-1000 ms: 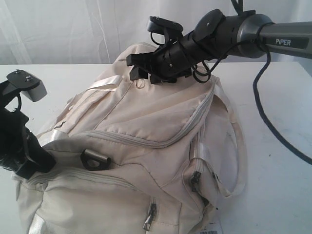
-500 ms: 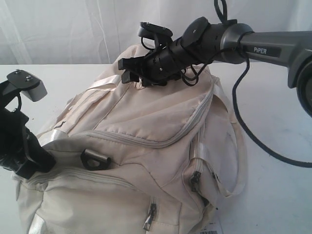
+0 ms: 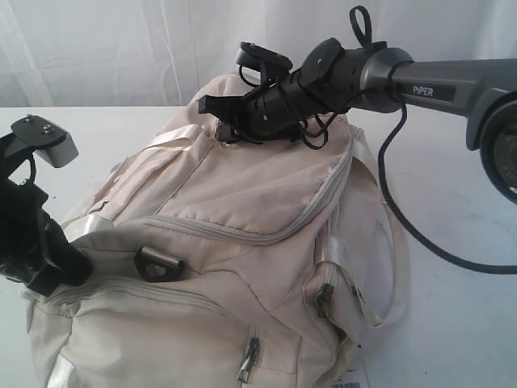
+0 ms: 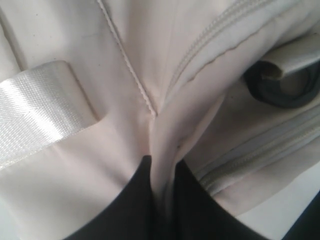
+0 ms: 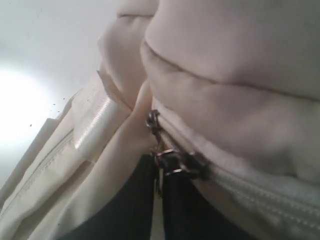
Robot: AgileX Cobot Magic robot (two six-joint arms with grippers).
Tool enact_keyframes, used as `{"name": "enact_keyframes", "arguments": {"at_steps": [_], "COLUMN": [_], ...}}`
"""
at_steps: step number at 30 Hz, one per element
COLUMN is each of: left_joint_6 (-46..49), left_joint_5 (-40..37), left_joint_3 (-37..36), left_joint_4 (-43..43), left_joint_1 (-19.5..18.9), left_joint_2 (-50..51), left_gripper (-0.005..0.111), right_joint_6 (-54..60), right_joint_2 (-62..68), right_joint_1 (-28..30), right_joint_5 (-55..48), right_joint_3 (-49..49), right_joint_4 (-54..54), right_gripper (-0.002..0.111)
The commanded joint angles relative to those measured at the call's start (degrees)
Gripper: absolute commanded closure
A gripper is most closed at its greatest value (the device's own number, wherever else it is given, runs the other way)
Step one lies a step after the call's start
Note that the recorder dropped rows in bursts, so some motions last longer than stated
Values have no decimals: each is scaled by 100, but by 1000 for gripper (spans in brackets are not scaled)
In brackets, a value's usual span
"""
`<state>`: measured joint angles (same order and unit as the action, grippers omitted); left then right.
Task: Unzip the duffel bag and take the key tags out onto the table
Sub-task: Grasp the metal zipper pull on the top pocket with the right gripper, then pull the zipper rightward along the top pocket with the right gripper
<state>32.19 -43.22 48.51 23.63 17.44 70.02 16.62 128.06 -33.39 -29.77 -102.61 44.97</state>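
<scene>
The cream duffel bag [image 3: 242, 234] fills the middle of the white table [image 3: 460, 323], and I see no open pocket. My left gripper [image 3: 65, 271] sits at the bag's left side. In the left wrist view it [image 4: 161, 167] is shut on a raised fold of bag fabric [image 4: 162, 135], with the black D-ring [image 4: 282, 87] nearby. My right gripper [image 3: 220, 121] reaches across to the bag's top. There it [image 5: 160, 170] is shut on a metal zip pull [image 5: 172, 162] at the end of a zip [image 5: 260, 192]. The key tags are hidden.
Pale webbing straps [image 3: 388, 242] loop off the bag's right side. More zip pulls [image 3: 325, 299] hang on the front pockets. A white barcode label [image 3: 349, 383] pokes out at the bottom edge. A pale curtain [image 3: 121, 48] hangs behind the table.
My right arm has shifted left along the top of the bag, its gripper closing on the zip pull. The left arm has not moved.
</scene>
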Motion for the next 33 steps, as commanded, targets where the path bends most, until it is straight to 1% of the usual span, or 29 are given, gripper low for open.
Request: {"name": "enact_keyframes", "arguments": {"at_steps": [1,9,20,33], "left_joint_6": [-22,-22,-22,-22], "left_joint_5": [-388,-411,-396,-396], "left_joint_3": [-46,-46,-46,-46], "left_joint_4": [202,202,202,202], "left_joint_1": [-2,-2,-2,-2], "left_joint_2": [-65,-65,-65,-65], "left_gripper": [107,107,107,107], "right_joint_6": [-63,-63,-184,-184], "right_joint_2": [-101,-540,-968,-1296], "right_joint_1": [66,227,775,1070], "right_joint_5": [-5,-330,-1021,-1925], "right_joint_3": [-21,-21,-21,-21], "right_joint_4": [-19,-768,-1283,-2027], "right_gripper": [108,108,108,108]}}
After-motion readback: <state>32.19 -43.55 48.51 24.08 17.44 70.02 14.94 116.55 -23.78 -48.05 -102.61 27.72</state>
